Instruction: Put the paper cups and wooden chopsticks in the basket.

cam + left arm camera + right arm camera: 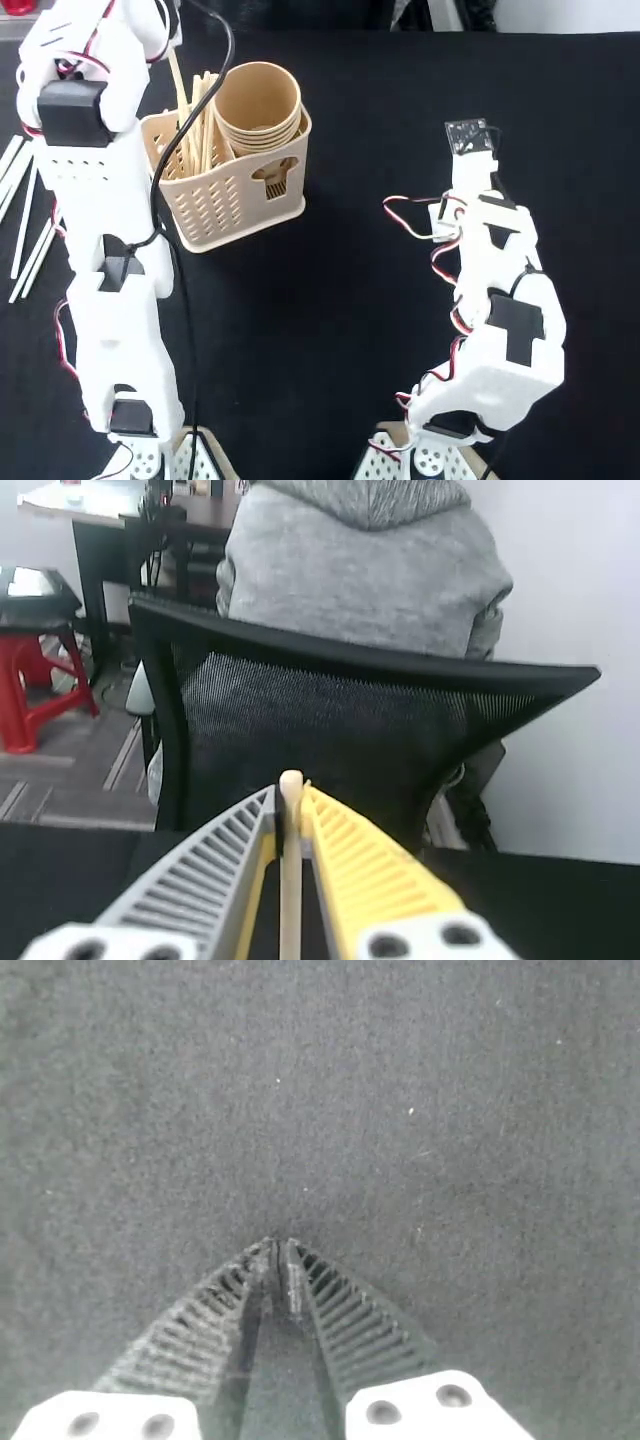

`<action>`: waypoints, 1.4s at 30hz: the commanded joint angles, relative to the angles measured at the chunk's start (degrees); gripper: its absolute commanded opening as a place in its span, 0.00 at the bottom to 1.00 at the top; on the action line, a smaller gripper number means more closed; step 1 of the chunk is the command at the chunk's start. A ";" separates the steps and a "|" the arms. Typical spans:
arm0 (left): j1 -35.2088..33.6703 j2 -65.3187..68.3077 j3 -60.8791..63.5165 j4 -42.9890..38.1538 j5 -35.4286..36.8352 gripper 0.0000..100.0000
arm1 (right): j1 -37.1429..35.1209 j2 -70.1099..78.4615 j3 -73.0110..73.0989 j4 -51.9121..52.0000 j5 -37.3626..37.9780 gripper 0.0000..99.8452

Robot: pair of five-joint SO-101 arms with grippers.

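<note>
Black worktop [330, 330] carries the basket [230, 205] holding stacked paper cups [258, 95]. My left end effector [290, 798] pinches one wooden chopstick [290, 890]; my right end effector [278, 1250] is pressed together, facing the worktop.

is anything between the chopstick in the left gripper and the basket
A black cable is. The chopstick in the left gripper points away from the basket, which holds sticks in one part; the cups fill the other part.
</note>
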State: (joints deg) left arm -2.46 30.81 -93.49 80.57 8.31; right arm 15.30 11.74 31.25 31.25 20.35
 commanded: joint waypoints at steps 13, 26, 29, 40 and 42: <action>-9.36 -1.14 -1.54 14.33 -0.35 0.27 | 0.18 -3.38 -0.22 -0.35 0.70 0.01; -29.76 9.93 24.31 10.46 -23.12 0.27 | 0.18 -3.38 -0.13 -0.35 0.70 0.01; -29.76 13.63 27.47 7.30 -25.49 0.27 | 0.18 -3.38 -0.13 -0.35 0.70 0.01; -30.20 33.23 23.16 -5.80 -29.36 0.27 | 0.18 -3.38 0.04 -0.35 0.70 0.01; -30.20 36.04 21.85 -5.54 -30.51 0.27 | 0.18 -3.38 0.04 -0.35 0.70 0.01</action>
State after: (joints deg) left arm -32.26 65.63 -67.74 75.56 -20.79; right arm 15.30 11.74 31.25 31.25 20.35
